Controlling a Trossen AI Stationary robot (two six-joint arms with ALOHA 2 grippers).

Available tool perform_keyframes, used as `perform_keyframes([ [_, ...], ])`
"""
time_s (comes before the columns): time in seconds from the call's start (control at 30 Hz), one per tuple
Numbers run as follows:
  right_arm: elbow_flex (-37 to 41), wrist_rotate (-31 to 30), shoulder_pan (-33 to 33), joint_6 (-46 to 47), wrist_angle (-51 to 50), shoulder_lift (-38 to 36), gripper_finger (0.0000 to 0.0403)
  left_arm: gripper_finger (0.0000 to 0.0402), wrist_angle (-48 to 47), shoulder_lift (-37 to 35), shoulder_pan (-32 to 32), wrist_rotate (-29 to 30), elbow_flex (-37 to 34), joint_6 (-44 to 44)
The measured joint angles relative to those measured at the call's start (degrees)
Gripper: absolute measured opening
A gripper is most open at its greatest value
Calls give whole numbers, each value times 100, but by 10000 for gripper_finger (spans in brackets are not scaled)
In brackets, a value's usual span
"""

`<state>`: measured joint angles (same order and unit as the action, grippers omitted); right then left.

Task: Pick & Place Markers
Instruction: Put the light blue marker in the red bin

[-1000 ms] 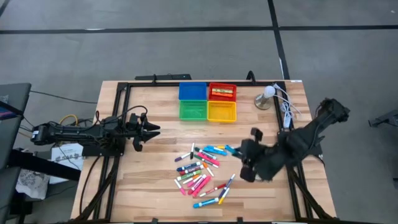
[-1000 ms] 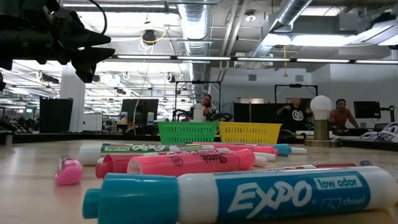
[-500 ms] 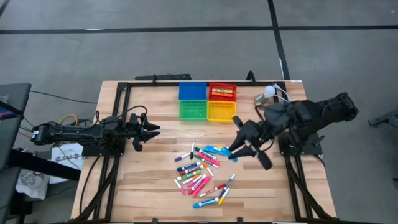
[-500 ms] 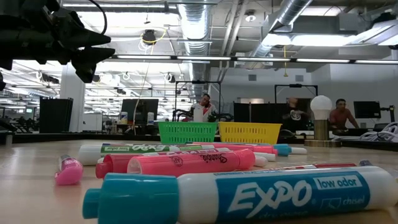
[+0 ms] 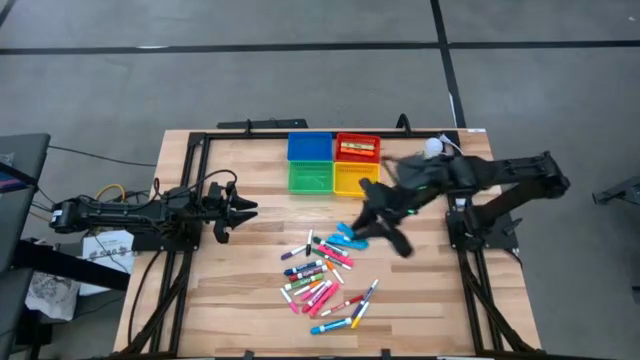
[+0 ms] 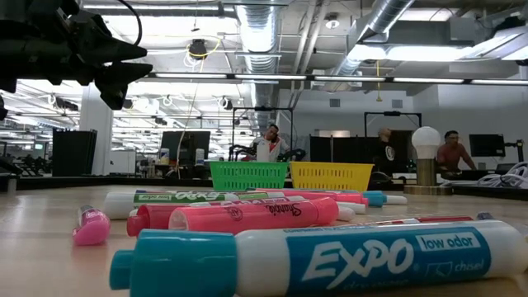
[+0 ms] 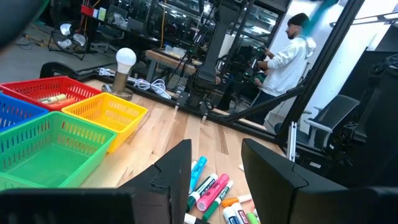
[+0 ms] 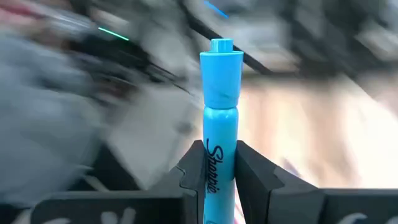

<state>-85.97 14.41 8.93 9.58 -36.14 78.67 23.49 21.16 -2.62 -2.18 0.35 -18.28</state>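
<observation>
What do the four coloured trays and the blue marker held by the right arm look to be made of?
Four square coloured trays: likely moulded plastic, glossy, with open lattice walls. Blue Sharpie marker between the right gripper's fingers: smooth, slightly shiny barrel with printed lettering, probably plastic.

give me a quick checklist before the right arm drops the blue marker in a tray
1. Grip: right gripper shut on the blue marker, barrel between both fingers: ok.
2. Marker pose: stands straight out past the fingers, cap outward: ok.
3. Position: right gripper is above the table near the pile, short of the blue tray: not ok.
4. Blue tray has room: looks empty from above: ok.
5. Left gripper is open at the table's left, away from the trays: ok.
6. Route past the yellow tray: cannot tell.
</observation>
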Motion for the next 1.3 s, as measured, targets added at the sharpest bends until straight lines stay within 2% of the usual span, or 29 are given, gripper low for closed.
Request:
perform_keyframes([
  [0.1,7,-1279,-261,152,-1099,344,52,141,0,-1,0,-2,-1,0],
  [0.2,7,-2268,-618,227,-1823,717,52,141,1,0,0,-1,-1,2],
  [0.33,7,-3013,-1180,-294,-2305,1287,52,141,17,-1,0,0,0,2],
  [0.47,4,-3405,-1843,-1207,-2321,1841,52,141,19,-1,0,0,0,2],
  [0.73,-407,-3354,-3233,-2932,-2229,2676,52,141,57,1,1,0,0,2],
  [0.9,-778,-2502,-3930,-3758,-2074,2876,52,141,61,1,1,4,-1,2],
  [1.03,-888,-1967,-4312,-4230,-1907,2958,52,141,63,-1,-1,2,1,2],
  [1.3,-917,-1581,-4502,-4762,-1902,3009,52,141,93,1,0,41,-1,2],
])
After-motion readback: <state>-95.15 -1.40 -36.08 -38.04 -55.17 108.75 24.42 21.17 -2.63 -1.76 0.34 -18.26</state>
